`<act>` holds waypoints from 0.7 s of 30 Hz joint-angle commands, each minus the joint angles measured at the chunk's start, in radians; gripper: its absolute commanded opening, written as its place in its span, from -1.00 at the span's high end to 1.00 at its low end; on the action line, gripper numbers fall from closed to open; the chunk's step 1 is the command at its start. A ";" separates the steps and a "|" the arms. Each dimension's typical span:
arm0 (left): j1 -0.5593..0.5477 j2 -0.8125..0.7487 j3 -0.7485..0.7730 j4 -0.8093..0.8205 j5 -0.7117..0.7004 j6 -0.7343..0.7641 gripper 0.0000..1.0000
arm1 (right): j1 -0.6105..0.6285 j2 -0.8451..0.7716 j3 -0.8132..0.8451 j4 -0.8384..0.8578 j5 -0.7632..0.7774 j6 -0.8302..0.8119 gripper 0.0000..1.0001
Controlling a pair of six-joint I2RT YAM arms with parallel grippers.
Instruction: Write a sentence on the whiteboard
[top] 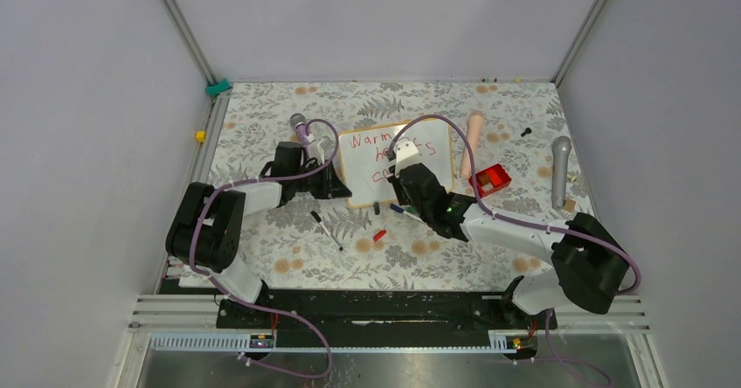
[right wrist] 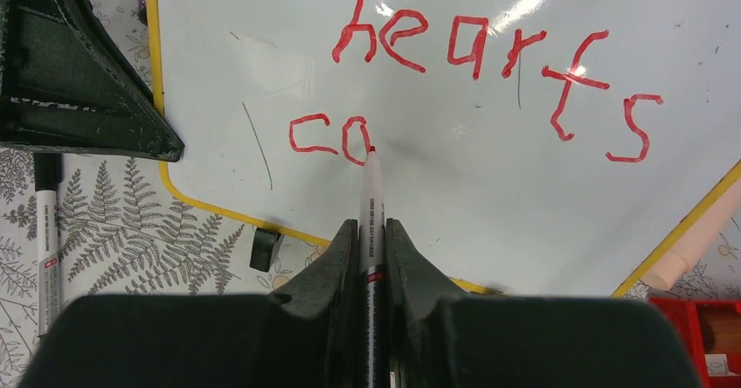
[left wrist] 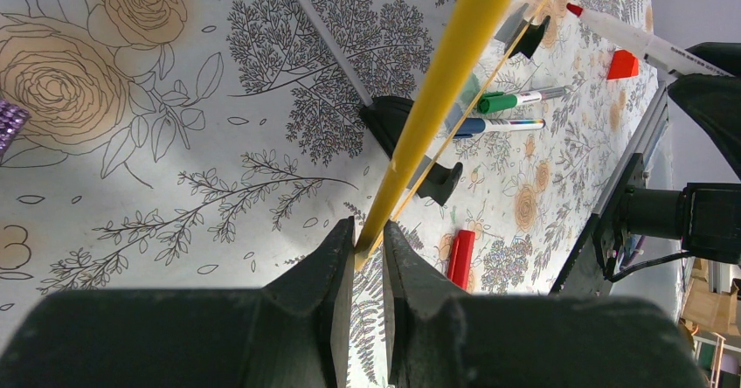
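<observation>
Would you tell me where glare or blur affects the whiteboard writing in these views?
Right wrist: glare streaks high on the whiteboard, the sentence sharp; top external: even light, writing small, partly hidden by the right arm; left wrist: the frame edge close, slightly soft.

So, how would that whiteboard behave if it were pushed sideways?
Probably stiff: the frame of the whiteboard runs straight from the left gripper pinching it. Likely light and apt to skid, perched on small black feet. Its glossy face looks slippery.

Plain grey walls (top: 367, 21) close in the table at 9, 12 and 3 o'clock, joined by aluminium posts (top: 181, 25). A floral-print tablecloth (top: 419, 266) covers the top under even light. A black rail (top: 376, 305) runs along its 6 o'clock edge.
</observation>
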 commanded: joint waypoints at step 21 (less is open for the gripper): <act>0.009 0.010 0.037 0.021 -0.029 0.015 1.00 | -0.016 0.048 0.091 -0.012 0.074 0.007 1.00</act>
